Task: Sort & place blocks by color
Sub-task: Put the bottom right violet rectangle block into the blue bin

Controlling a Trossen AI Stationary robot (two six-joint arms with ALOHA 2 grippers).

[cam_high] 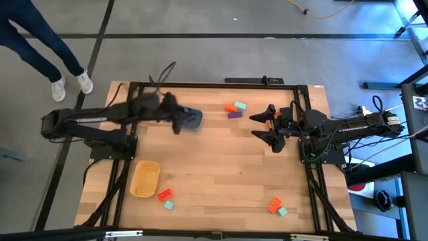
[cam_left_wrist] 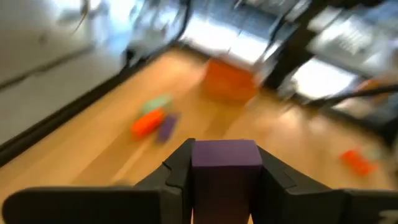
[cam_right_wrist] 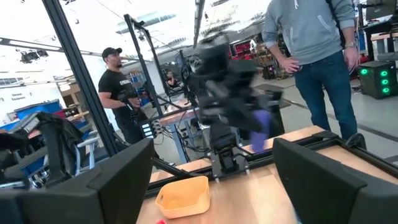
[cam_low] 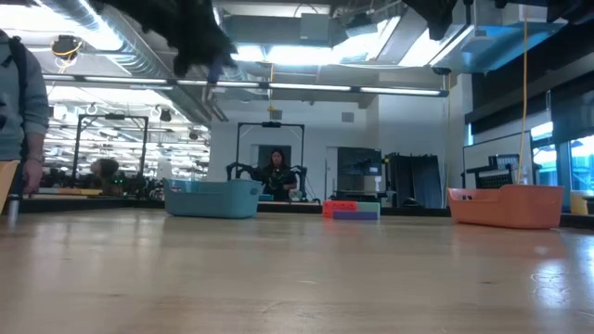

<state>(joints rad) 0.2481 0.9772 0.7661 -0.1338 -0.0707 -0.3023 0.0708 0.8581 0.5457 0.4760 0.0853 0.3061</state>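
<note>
Purple block (cam_left_wrist: 225, 163) between left fingers (cam_left_wrist: 176, 171)

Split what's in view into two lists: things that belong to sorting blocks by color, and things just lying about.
Job:
- purple block held in the left gripper
- loose blocks on the table: back cluster, front left pair, front right pair
- blue tub, yellow tub, orange tub
- right gripper, open, waiting

Lying about:
- cables
- yellow cord
</note>
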